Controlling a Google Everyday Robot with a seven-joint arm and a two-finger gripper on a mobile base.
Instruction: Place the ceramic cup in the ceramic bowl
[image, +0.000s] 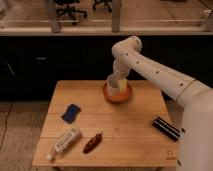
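The orange-red ceramic bowl (118, 95) sits at the back middle of the wooden table (130, 135). The pale ceramic cup (114, 84) stands inside or just above the bowl, partly hidden by my arm. My gripper (120, 80) reaches down from the white arm right at the cup, over the bowl.
A blue sponge (71, 112) lies at the left. A white bottle-like tube (64, 142) and a dark reddish-brown object (93, 143) lie near the front left. A black rectangular object (166, 128) lies at the right. A dark counter stands behind the table.
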